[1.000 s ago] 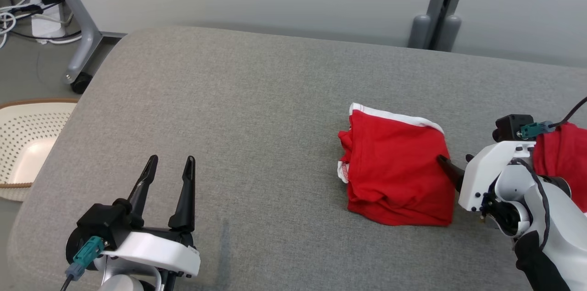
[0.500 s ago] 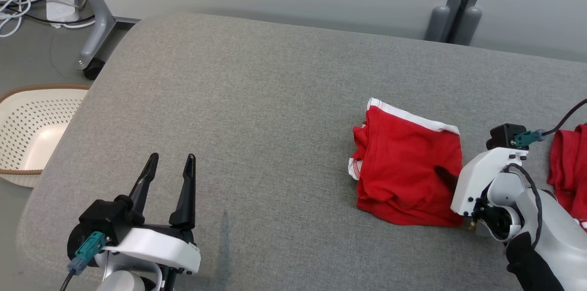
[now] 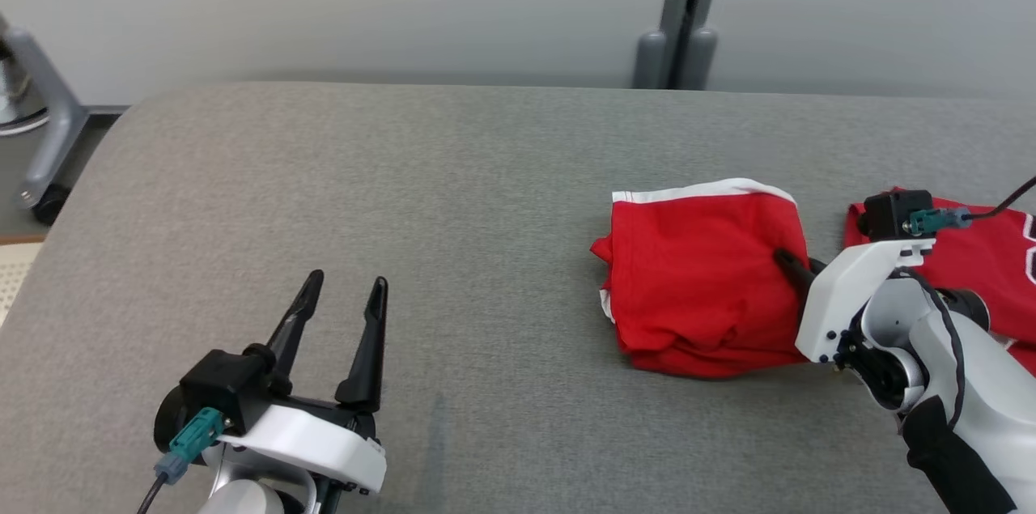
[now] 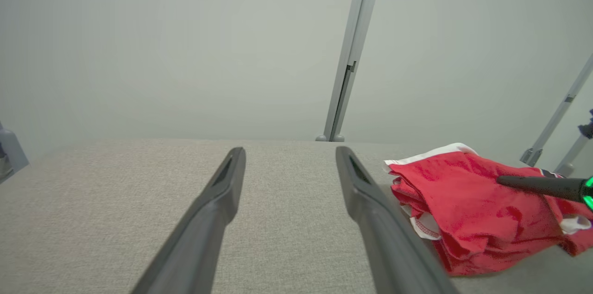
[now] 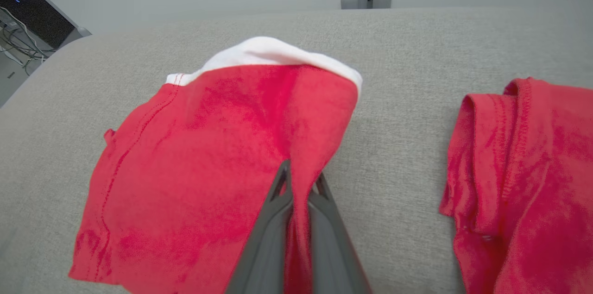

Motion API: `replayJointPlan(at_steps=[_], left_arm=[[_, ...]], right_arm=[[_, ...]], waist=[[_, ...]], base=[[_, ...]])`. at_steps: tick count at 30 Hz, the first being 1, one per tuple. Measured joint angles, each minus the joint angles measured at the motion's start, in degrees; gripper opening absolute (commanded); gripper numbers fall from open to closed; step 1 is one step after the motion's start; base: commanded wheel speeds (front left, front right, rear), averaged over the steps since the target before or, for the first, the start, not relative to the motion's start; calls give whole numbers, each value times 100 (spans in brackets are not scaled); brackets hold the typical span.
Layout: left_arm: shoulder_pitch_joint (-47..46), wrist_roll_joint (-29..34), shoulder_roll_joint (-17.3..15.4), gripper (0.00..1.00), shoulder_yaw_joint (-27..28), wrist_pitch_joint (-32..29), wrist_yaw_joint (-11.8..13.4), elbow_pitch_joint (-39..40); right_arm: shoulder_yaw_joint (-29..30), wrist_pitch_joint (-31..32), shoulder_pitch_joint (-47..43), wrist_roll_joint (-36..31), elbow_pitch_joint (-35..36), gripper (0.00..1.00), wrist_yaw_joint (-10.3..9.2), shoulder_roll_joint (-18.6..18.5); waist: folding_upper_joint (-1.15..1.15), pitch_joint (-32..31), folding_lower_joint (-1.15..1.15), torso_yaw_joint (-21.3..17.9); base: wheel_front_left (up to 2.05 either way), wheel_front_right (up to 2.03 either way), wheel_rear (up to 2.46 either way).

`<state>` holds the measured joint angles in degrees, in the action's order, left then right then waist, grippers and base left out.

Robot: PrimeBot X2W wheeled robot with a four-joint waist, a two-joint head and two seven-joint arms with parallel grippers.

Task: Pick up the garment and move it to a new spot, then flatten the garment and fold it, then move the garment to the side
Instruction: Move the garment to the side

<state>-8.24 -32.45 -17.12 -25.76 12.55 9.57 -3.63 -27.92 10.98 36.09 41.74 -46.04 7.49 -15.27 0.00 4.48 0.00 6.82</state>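
Observation:
The garment (image 3: pixel 700 275) is a folded red piece with a white band, lying on the grey cushioned surface (image 3: pixel 453 198) right of centre. It also shows in the right wrist view (image 5: pixel 208 169) and at the right of the left wrist view (image 4: pixel 468 210). My right gripper (image 3: pixel 797 267) is shut on the garment's right edge, a fold of red cloth pinched between its fingers (image 5: pixel 299 183). My left gripper (image 3: pixel 344 312) stands open at the lower left with nothing between its fingers (image 4: pixel 289 164), well apart from the garment.
A second red garment (image 3: pixel 971 255) lies at the far right, beside my right arm, and its folded edge shows in the right wrist view (image 5: pixel 523 183). A grey post (image 3: pixel 684 12) stands behind the surface. A wheeled stand leg (image 3: pixel 40 142) is at the left edge.
The head camera has swung, shifting the whole picture. My right gripper has just shut on the garment's right edge, and the garment has turned a little with it. The left gripper stays open.

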Motion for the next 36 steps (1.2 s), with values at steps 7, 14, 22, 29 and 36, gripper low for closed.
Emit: replayJointPlan(at_steps=[7,14,22,29,36], left_arm=[[-61,64,189,100,-333,-103,-100,91],[-244,163,308,100,-620,-198,-203,83],[-492,246,323,100,-809,-349,-322,114],[-679,307,235,100,-853,-479,-354,168],[-754,323,160,100,-860,-533,-354,201]], right_arm=[[-477,24,240,163,333,0,0,-257],[-924,57,713,215,467,0,0,-560],[-1460,-168,1250,265,280,0,1,-992],[-1714,-583,1633,309,-321,0,1,-1227],[-1859,-1026,1746,321,-1040,46,1,-1122]], waist=[[0,-50,0,-759],[0,35,0,-1478],[0,354,0,-1900],[0,719,0,-1946],[0,918,0,-1844]], base=[[0,0,0],[0,0,0],[0,0,0],[0,0,0],[0,0,0]])
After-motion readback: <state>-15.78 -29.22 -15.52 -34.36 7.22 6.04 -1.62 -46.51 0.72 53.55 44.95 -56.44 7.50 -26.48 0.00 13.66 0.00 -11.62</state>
